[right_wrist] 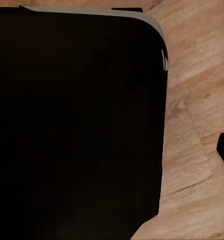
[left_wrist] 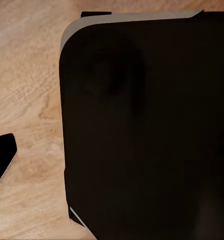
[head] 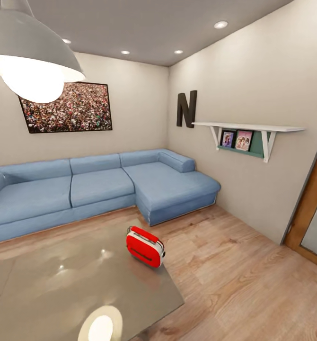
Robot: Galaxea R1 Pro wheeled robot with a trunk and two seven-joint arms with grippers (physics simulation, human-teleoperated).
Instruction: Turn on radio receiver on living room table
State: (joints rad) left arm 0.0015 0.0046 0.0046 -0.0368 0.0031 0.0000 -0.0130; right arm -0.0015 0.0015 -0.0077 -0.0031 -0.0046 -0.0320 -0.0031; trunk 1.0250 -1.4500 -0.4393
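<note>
red radio receiver (head: pixel 145 246) upright, near far right edge of glossy table (head: pixel 59 284)

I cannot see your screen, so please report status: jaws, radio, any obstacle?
Jaws: state cannot be told. Radio upright on table, near its far right edge. Nothing between robot and radio.

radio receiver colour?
Red with a white band, the radio receiver shows best in the head view.

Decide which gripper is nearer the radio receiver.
Cannot tell. The radio receiver stands by the table's right edge; both wrist views face wood floor, so neither gripper's place is settled.
</note>
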